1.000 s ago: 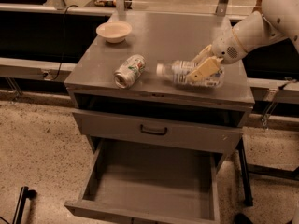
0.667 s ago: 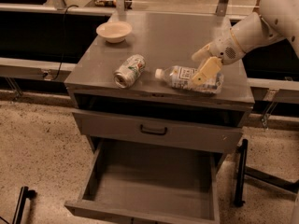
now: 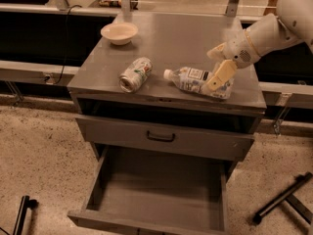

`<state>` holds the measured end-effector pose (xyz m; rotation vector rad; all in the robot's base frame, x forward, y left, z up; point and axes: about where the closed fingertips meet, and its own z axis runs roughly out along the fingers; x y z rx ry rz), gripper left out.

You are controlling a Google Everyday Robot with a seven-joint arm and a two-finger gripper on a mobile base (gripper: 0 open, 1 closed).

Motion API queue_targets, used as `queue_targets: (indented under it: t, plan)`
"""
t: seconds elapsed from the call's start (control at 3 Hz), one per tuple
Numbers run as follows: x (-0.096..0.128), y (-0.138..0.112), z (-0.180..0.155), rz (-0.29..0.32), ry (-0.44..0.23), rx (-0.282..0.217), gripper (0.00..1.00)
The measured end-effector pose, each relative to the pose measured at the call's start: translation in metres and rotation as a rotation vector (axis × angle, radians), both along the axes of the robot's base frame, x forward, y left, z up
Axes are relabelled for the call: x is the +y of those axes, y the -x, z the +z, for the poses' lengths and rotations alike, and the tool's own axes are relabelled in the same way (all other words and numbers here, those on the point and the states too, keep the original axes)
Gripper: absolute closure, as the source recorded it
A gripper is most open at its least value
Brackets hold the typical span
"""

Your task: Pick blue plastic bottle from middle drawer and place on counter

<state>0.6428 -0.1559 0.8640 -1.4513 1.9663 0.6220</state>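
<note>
Here, my gripper (image 3: 211, 71) hovers over the counter (image 3: 186, 38), fingers (image 3: 221, 75) spread apart. The blue plastic bottle (image 3: 188, 78) lies on its side beneath the nearer finger, cap pointing away.

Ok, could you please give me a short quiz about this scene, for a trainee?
1. True or false: the blue plastic bottle stands upright on the counter.
2. What lies on its side, left of the bottle? A) a mug B) a silver can C) a spoon
3. Fill in: the tool is open at the bottle's base end, and lower down the middle drawer is pulled ___.

Key: 1 false, it lies on its side; 2 B; 3 out.
</note>
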Motion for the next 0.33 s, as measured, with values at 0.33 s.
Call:
queue_targets:
  t: [0.33]
  plan:
    - [-0.0237, 0.0123, 0.0117, -0.007, -0.005, -0.039, 0.00]
